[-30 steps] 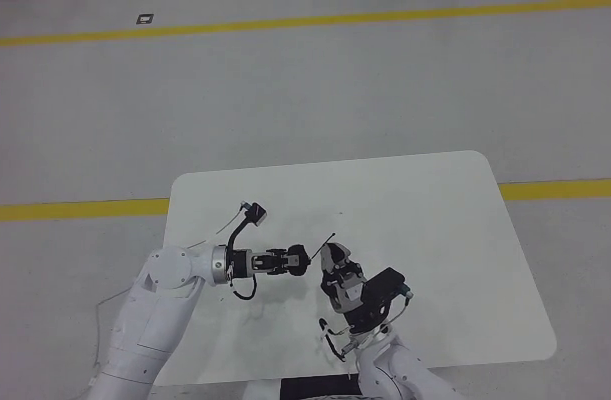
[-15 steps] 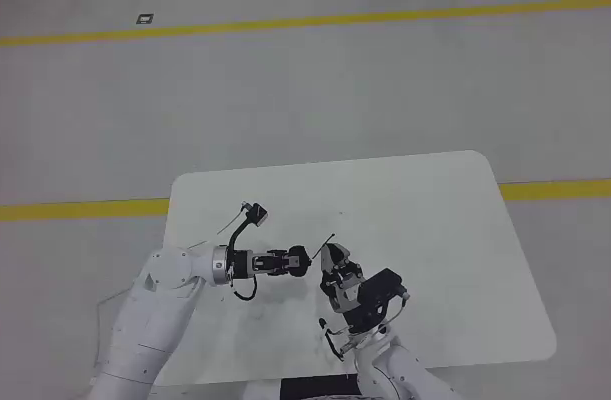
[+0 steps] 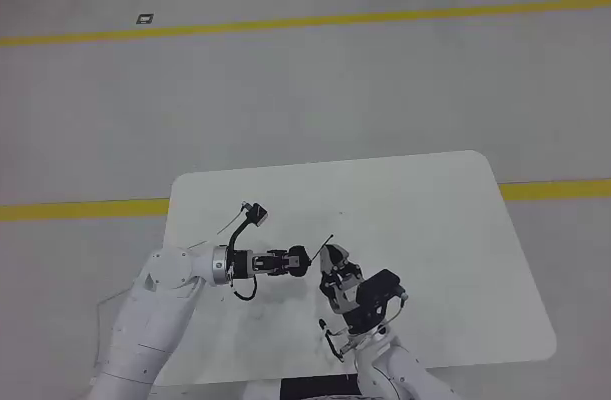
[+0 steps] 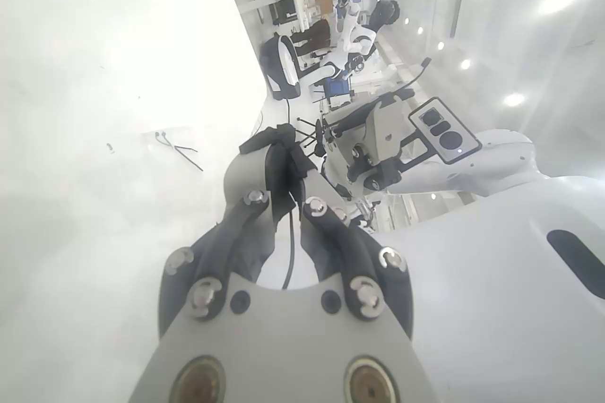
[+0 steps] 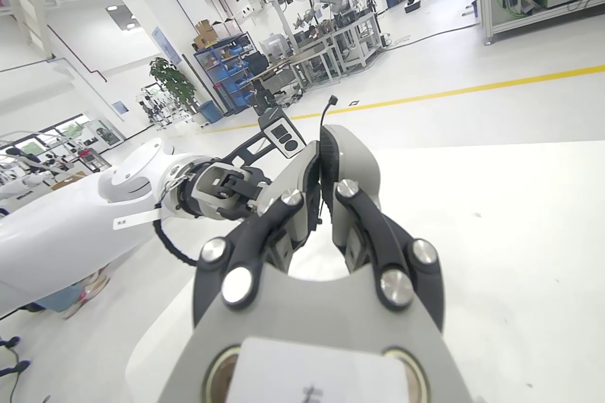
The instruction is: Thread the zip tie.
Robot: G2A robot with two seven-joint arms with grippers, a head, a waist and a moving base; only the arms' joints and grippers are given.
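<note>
A thin black zip tie [image 3: 325, 245] is held well above the white table [image 3: 435, 200], slanting up from between the two grippers. My right gripper [image 5: 324, 145] is shut on the tie, and its head end [image 5: 332, 99] sticks out past the fingertips. My left gripper [image 4: 286, 150] is shut on a thin black strip [image 4: 289, 235] that runs back between its fingers. I cannot tell whether this is the same tie. In the top view the left gripper [image 3: 301, 257] and right gripper [image 3: 327, 262] stand tip to tip, almost touching.
A couple of loose black zip ties [image 4: 179, 148] lie on the table beyond the grippers. The table stretches wide to the far and right sides, and its near edge lies close under the arms.
The right gripper has barely moved. Both remain shut.
</note>
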